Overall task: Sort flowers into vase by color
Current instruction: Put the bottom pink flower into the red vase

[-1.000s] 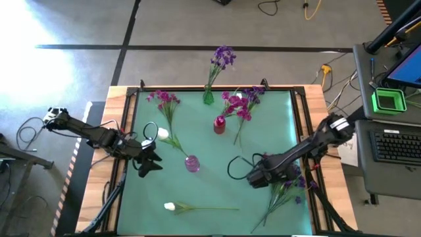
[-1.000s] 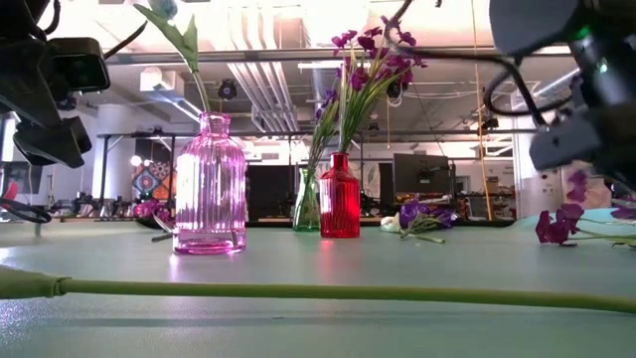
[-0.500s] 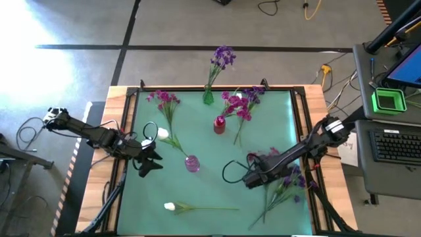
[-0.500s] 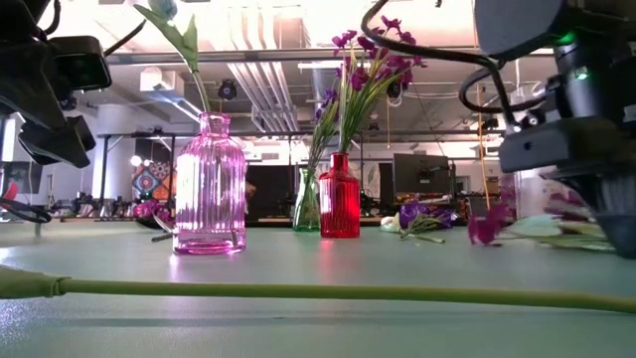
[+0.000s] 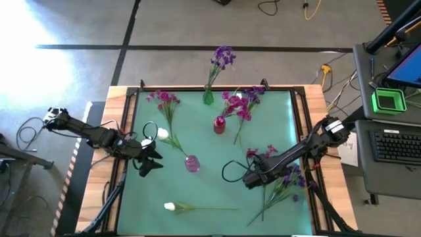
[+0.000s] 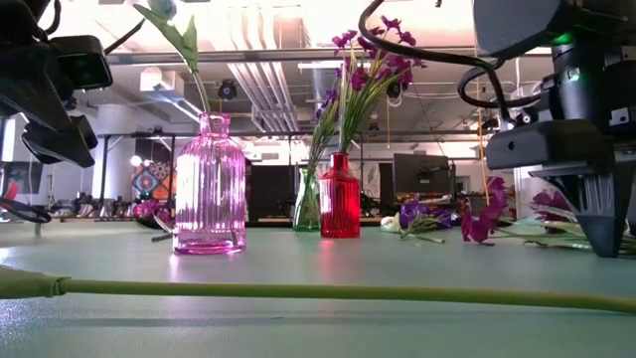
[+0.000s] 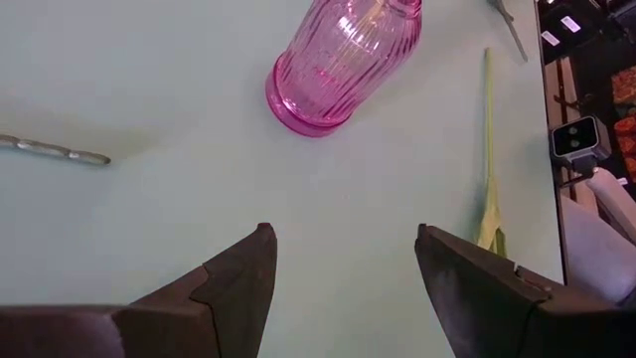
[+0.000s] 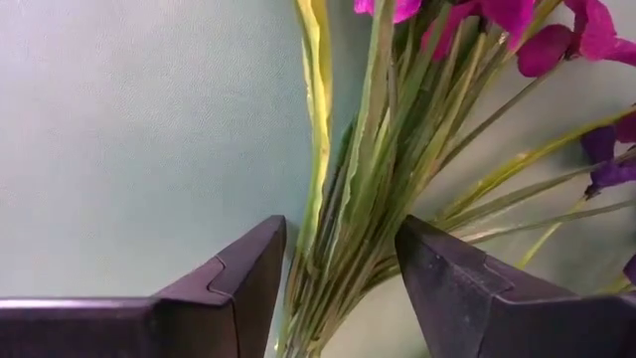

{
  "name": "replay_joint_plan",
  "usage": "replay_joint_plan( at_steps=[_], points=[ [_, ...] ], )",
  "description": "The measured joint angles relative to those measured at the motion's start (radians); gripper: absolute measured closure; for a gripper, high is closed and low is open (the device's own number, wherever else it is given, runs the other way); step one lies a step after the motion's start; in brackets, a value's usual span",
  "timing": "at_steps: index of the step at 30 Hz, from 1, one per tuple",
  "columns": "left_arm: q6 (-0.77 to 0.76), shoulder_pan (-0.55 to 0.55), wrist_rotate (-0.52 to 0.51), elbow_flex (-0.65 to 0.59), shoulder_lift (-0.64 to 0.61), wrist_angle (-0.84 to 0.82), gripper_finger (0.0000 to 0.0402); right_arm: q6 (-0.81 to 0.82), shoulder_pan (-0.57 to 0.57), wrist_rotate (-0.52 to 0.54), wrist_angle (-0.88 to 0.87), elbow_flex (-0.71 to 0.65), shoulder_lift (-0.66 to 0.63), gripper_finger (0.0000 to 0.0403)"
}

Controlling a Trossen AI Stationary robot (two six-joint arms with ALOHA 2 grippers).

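Observation:
My right gripper (image 5: 254,178) (image 8: 338,237) is down on a bundle of mixed magenta and purple flowers (image 5: 284,183) (image 6: 494,213) lying at the table's right, its open fingers astride the green stems. My left gripper (image 5: 150,164) (image 7: 343,237) hovers open and empty left of the pink vase (image 5: 191,163) (image 6: 209,184), which holds one white bud on a leaning stem. The red vase (image 5: 219,124) holds magenta flowers and the green vase (image 5: 208,97) holds purple ones. A white flower (image 5: 170,207) lies flat near the near edge. My right gripper comes from above, pointing down, with its open fingers set across the bundle's green stems (image 8: 370,199). The stems fill the gap and lie against the inner sides of both fingers (image 8: 437,268). The bundle rests flat on the table, flower heads on the far side of the fingers.
A loose magenta flower (image 5: 164,99) lies at the far left of the mat, and a purple one (image 5: 252,93) with its stem lies right of the red vase. The white flower's long stem (image 6: 298,291) crosses the near side. Bare mat shows between the pink vase and the bundle.
My right gripper has moved a little toward the table's left and come down onto the table over the bundle. The bundle has shifted with it: its magenta heads now show on the far side of the gripper and its stem ends have swung left.

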Motion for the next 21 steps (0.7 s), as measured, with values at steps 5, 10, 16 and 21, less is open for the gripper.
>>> replay_joint_plan(
  at_steps=[5,10,16,21],
  points=[
    [0.007,0.000,-0.011,0.000,0.006,0.000,0.0171,-0.006,-0.001,0.007,0.065,-0.028,0.000,0.0252],
    [0.021,0.000,-0.027,0.000,0.006,0.000,0.0171,-0.041,-0.002,0.031,0.085,-0.034,-0.004,0.0329],
    [0.027,0.000,-0.027,0.000,0.006,0.000,0.0171,-0.078,0.003,0.091,0.075,-0.024,-0.042,0.0385],
    [0.027,0.000,-0.027,0.000,0.006,0.000,0.0171,-0.086,0.002,0.201,0.041,-0.019,-0.138,0.0377]
  ],
)
